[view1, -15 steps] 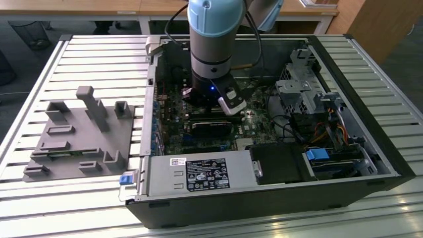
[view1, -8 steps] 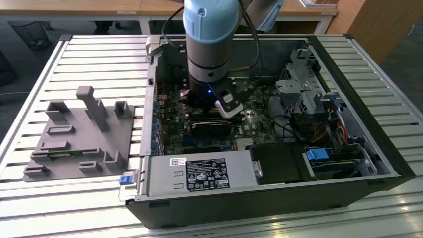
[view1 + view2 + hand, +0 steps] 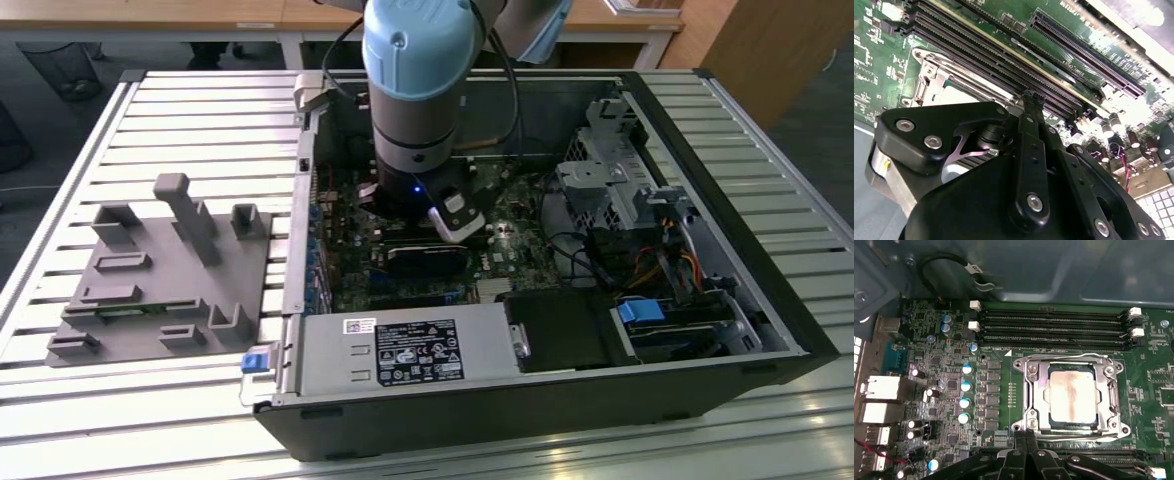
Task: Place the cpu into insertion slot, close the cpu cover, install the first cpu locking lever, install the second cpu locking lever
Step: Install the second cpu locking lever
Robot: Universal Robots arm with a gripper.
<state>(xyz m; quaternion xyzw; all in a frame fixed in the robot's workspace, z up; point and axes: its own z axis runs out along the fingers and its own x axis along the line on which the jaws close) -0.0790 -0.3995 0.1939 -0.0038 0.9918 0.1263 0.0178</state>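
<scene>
Cpu (image 3: pixel 1073 395): flat square chip, silvery-beige top with a faint pinkish sheen, seated level in the insertion slot (image 3: pixel 1072 426), whose dark edge shows around the chip. Cpu cover (image 3: pixel 1037 396): thin silvery metal frame with a large square window, lying flat over the socket, framing the chip. Green circuit board surrounds it; long black memory slots run just beside one edge.

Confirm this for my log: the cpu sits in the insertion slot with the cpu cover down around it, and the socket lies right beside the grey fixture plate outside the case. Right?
Not quite. The cpu does sit in the insertion slot with the cpu cover down around it, but the socket lies beside the long black memory slots on the board inside the case, as the first wrist view shows.
</scene>
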